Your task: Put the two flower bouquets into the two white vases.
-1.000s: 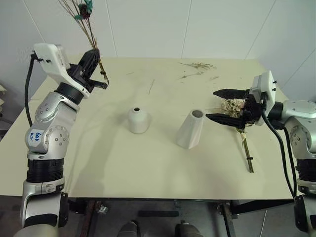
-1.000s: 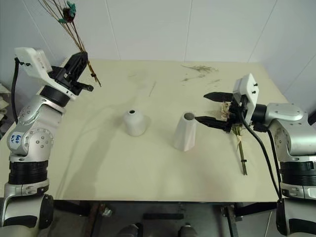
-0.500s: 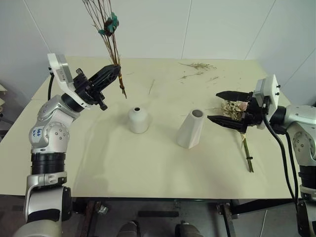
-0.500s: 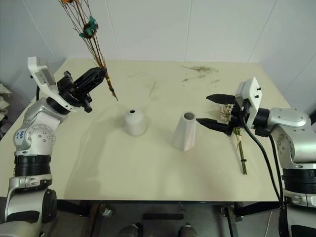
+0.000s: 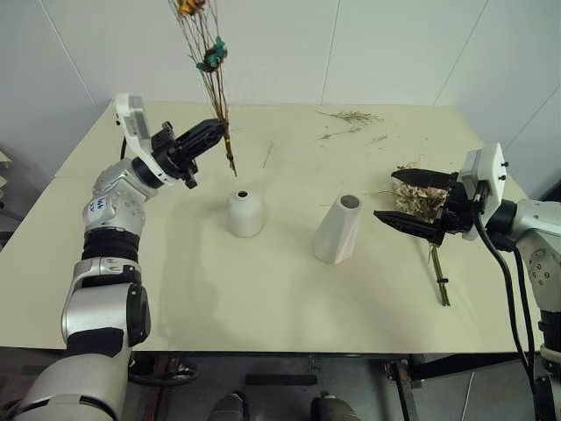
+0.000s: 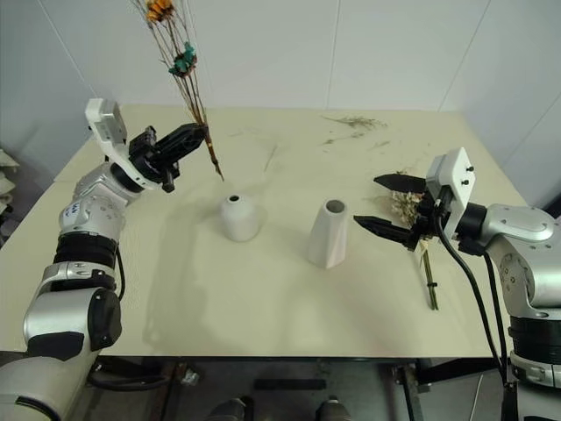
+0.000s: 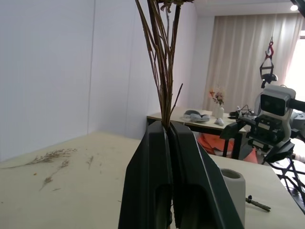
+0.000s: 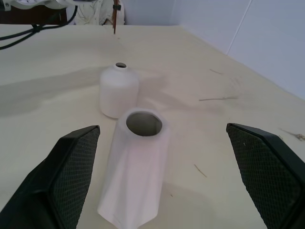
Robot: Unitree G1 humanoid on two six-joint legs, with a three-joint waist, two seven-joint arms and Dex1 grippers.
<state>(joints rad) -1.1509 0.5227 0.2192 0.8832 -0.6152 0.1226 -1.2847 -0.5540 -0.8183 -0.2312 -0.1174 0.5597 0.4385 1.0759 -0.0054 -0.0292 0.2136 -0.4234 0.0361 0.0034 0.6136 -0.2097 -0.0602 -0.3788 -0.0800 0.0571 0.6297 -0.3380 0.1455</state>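
Far left: left gripper (image 5: 213, 133) of two black fingers, pressed together on the lower stems of the thin bunch of dried brown twigs with small yellow-orange flower heads (image 5: 210, 66) — bunch held nearly upright, flower heads high against the white wall, stem ends hanging a little below the fingers, above and behind the short vase. In the left wrist view, both fingers (image 7: 152, 181) closed flat on the stems (image 7: 164, 71), no gap between them.

Left of centre: short, round, narrow-necked matte white ceramic vase (image 5: 245, 213), upright on the pale cream table (image 5: 263, 298), neck open.

Centre: taller tapered matte white ceramic vase with an open top (image 5: 338, 229), standing beside the short vase, apart from it, leaning slightly in the head views; mouth round and dark inside in the right wrist view (image 8: 143, 123).

Back of table, right of centre: loose dried twigs (image 5: 351, 117) scattered on the surface.

Right: right gripper (image 5: 413, 196), black fingers spread wide and level, tips pointing toward the tall vase, nothing between them. In the right wrist view, both fingers (image 8: 71, 162) set well apart, framing the two vases.

Beneath and just behind the right gripper: fuller bunch of pale flowers with green stems (image 5: 436, 263), lying flat on the table, stems toward the near edge — not gripped.
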